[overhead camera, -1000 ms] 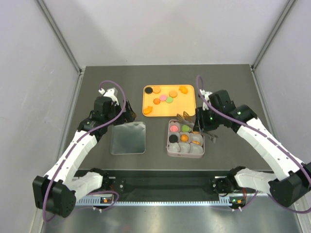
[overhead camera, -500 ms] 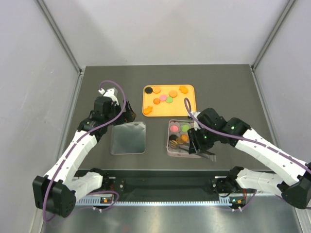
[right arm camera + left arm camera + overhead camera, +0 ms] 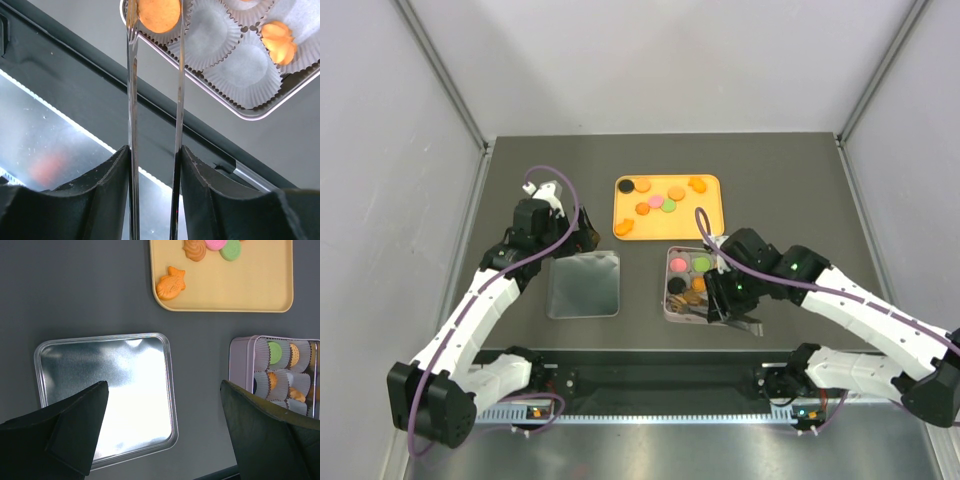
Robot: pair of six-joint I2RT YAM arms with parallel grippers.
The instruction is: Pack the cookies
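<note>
My right hand (image 3: 722,298) is clamped on thin metal tongs (image 3: 131,100), both blades running up between its fingers in the right wrist view. The tong tips pinch a round orange cookie (image 3: 159,14), which hangs over the near left corner of the square silver tin (image 3: 250,116), above one of its white pleated paper cups (image 3: 247,70). From the top camera I see the tin sitting on the dark grey table (image 3: 800,180), just in front of the orange rectangular tray (image 3: 710,215).

Some cups are filled: a pink cookie (image 3: 678,265), a green cookie (image 3: 701,264) and a black cookie (image 3: 677,285) are clear from above, and the right wrist camera shows an irregular orange cookie (image 3: 278,42) in another cup. The near cups are bare.

More cookies lie loose on the tray, among them a black disc (image 3: 627,185), a pink disc (image 3: 656,201) and an orange fish-shaped cookie (image 3: 171,283) at its near left corner.

My left hand (image 3: 162,390) hovers with its fingers spread wide, gripping nothing, over the shiny square tin lid (image 3: 110,385), which lies flat on the table left of the tin.
</note>
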